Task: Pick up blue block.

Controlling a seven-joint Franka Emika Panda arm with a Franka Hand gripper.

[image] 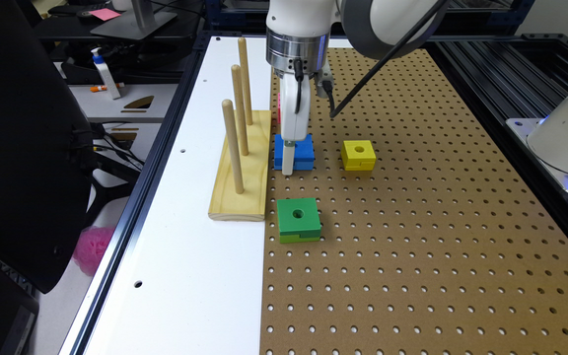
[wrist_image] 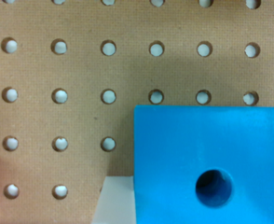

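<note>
Pincer (image: 289, 165) lowered at blue block (image: 300, 154), one finger (wrist_image: 114, 199) beside its edge, grip state unclear, on pegboard surface (image: 412, 256).

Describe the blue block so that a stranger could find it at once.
On the brown pegboard, look beside the wooden base with three upright pegs. The blue block sits directly under the gripper. The only blue one; the green block and yellow block sit apart.

The work surface is a brown pegboard (image: 412, 236) beside a white panel (image: 190, 236). On the pegboard rest the blue block (image: 302, 153), a green block (image: 298, 220) and a yellow block (image: 358, 155). A wooden peg stand (image: 244, 172) lies on the white panel, along the pegboard's edge.
</note>
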